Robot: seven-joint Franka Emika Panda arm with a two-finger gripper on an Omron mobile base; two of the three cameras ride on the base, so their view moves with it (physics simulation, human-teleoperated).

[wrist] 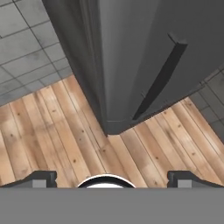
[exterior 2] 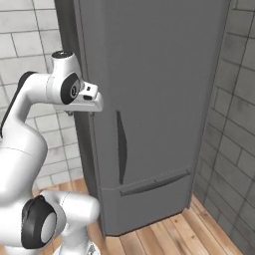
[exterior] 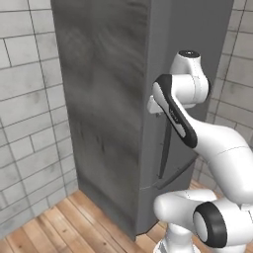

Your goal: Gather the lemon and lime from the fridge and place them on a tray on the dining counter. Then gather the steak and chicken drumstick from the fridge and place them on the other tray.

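- Left base view: the fridge (exterior: 113, 99) stands shut, tall and grey, between tiled walls (exterior: 29, 123) on a wooden floor (exterior: 74, 222). The white arm reaches up in front of its door, hand near the top of the dark vertical handle (exterior: 164, 153).
- Right base view: same fridge, door and lower drawer (exterior 2: 149, 199) both closed. The hand sits just left of the handle's upper end, apart from it.
- Hand view: looking down the fridge corner to the floorboards. The gripper (wrist: 112, 178) shows two dark fingertips (wrist: 41, 178) spread wide at the bottom edge, nothing between them. The handle runs diagonally at right.
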